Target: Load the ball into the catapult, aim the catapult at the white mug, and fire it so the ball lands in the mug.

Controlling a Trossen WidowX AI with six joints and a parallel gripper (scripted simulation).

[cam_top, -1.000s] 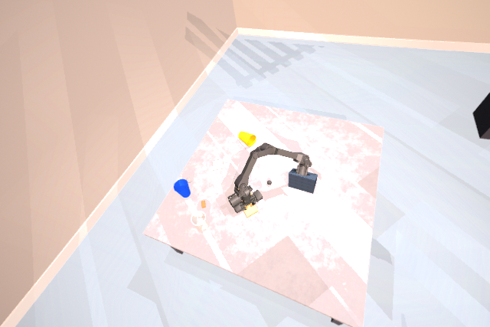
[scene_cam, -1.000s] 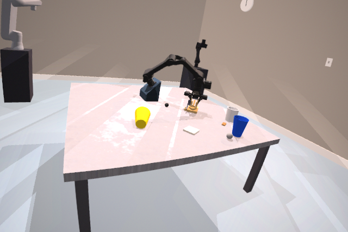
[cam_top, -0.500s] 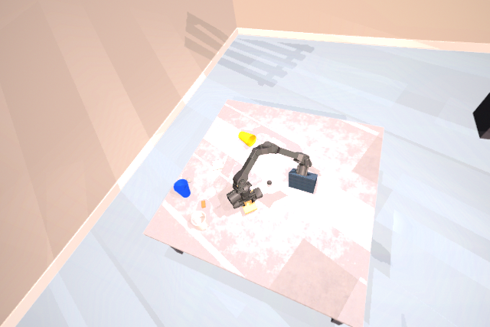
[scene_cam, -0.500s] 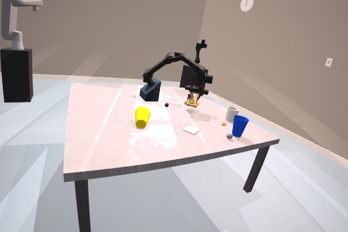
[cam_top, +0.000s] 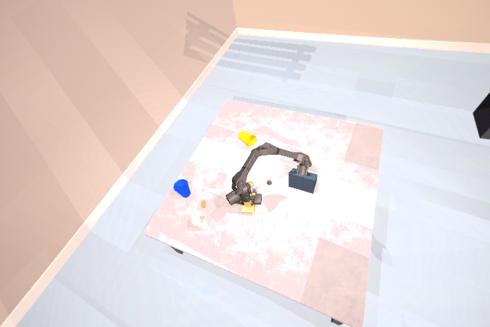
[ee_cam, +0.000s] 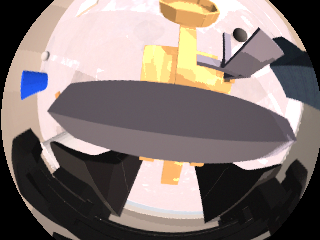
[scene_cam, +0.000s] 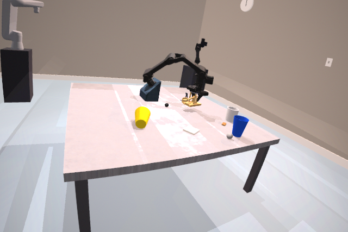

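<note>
The yellow-orange catapult [cam_top: 248,210] [scene_cam: 192,104] [ee_cam: 157,65] is in my gripper [cam_top: 248,199] [scene_cam: 197,93] [ee_cam: 169,162], which is shut on its body. In the exterior view its base seems slightly above the table, with a shadow below. Its round cup [ee_cam: 190,14] looks empty, and a dark grey bar [ee_cam: 170,112] hides the grasp in the wrist view. A black ball [cam_top: 269,181] [scene_cam: 166,104] [ee_cam: 240,34] lies between catapult and arm base. A grey ball [scene_cam: 229,136] [ee_cam: 45,55] lies by the blue cup. The white mug [cam_top: 196,226] [scene_cam: 230,115] stands upright.
The blue cup [cam_top: 184,190] [scene_cam: 238,128] [ee_cam: 33,84] stands near the mug, by a small orange block [cam_top: 203,204] [scene_cam: 224,124]. A yellow cup [cam_top: 247,138] [scene_cam: 142,116] lies on its side. A white flat piece [scene_cam: 191,130] lies on the table. The arm stands on a blue base [cam_top: 302,182] [scene_cam: 151,93].
</note>
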